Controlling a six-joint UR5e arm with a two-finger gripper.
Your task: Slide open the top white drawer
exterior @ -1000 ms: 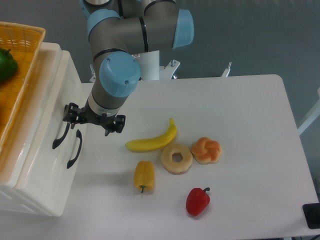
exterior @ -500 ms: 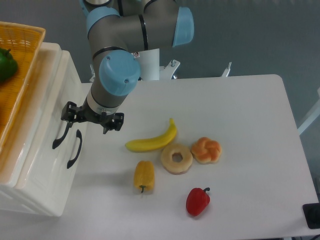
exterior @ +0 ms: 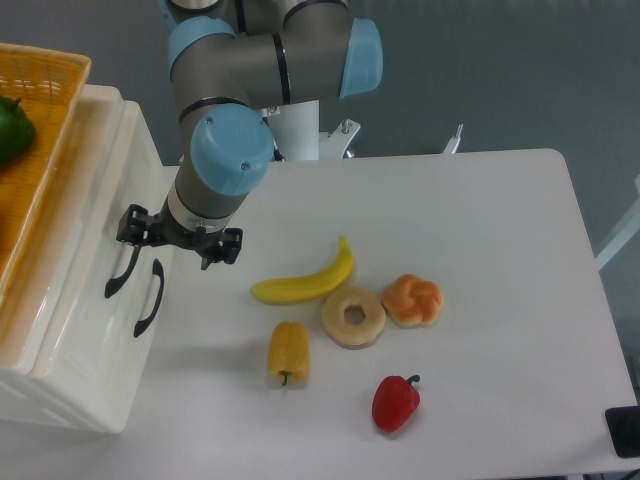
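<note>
a: where is the top white drawer (exterior: 100, 215) placed?

b: it is seen in the cabinet left of the banana (exterior: 308, 281), face tilted toward the surface (exterior: 480, 250). it appears shut, or nearly so. its black handle (exterior: 122, 272) curves down the front, with the lower handle (exterior: 150, 298) just beside it.

a: the tool (exterior: 178, 236)?

b: it is held just left of the banana's tail end, at the upper tip of the top handle. the fingers are spread wide, one at the handle, the other toward the banana. nothing is gripped. whether the handle is touched cannot be told.

a: handling?

b: the drawer is judged stiff and glossy, so the face would be slippery. a deep box, likely some weight and runner friction. the handle is judged the only sound hold; a hook or pinch at its mid-curve is advised, with the pull kept straight out.

a: hidden parts?

b: the cabinet is cut off at the left edge, as is the orange basket (exterior: 35, 150) on top. the drawer seam is hard to make out against the glaze. the handle is partly masked by the near fingertip.
</note>
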